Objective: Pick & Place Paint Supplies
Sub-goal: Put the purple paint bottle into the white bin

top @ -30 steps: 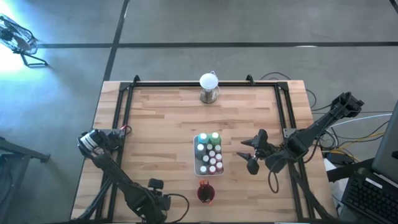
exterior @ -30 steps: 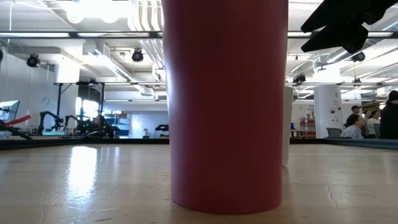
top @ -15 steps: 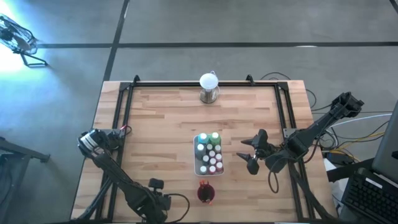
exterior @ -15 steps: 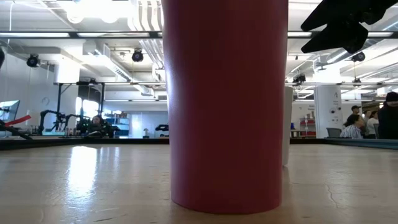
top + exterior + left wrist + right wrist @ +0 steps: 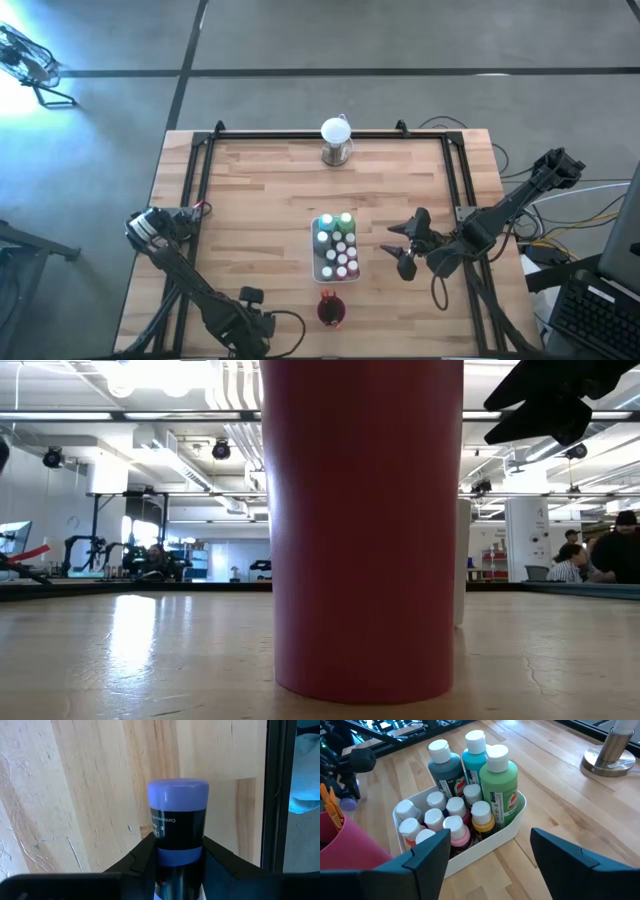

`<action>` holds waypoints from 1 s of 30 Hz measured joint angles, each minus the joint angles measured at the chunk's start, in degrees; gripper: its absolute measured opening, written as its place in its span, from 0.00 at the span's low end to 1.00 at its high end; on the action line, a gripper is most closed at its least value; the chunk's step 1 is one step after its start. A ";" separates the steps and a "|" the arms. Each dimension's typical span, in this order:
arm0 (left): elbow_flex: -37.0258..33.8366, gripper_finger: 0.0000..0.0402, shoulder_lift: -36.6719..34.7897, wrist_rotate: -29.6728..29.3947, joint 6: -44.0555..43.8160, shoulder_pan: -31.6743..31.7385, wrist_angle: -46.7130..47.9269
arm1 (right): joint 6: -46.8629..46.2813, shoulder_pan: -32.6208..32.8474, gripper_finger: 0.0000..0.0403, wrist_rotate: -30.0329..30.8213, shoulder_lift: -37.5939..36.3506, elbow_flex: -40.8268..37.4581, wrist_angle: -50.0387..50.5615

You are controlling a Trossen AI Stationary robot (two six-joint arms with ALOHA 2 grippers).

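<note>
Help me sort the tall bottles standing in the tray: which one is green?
The green bottle, the tall one at the tray's corner beside the teal bottle. The third tall one is dark teal-grey; the rest are short.

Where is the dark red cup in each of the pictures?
High view: the dark red cup stands near the table's front edge, just below the white tray.
Low view: it fills the middle, very close to the camera.
Left wrist view: not in it.
Right wrist view: lower-left corner, beside the tray.
Shared landmark: the white tray of paint bottles.
</note>
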State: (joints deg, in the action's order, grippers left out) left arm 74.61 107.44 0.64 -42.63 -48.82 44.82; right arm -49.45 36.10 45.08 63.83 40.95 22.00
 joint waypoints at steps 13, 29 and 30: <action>0.00 0.30 0.00 -0.95 8.75 2.72 0.24 | 0.50 -0.02 0.59 0.02 0.00 0.00 -0.04; -3.44 0.29 -0.11 -7.90 15.82 7.70 0.19 | 0.39 -0.01 0.65 0.02 0.00 0.00 -0.04; -3.54 0.30 -0.13 -8.08 16.09 8.09 0.17 | 0.39 -0.02 0.65 0.02 0.00 0.00 -0.02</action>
State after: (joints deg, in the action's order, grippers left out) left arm 71.07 107.31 -7.43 -26.55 -40.73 44.99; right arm -49.06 36.07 45.10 63.83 40.95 21.98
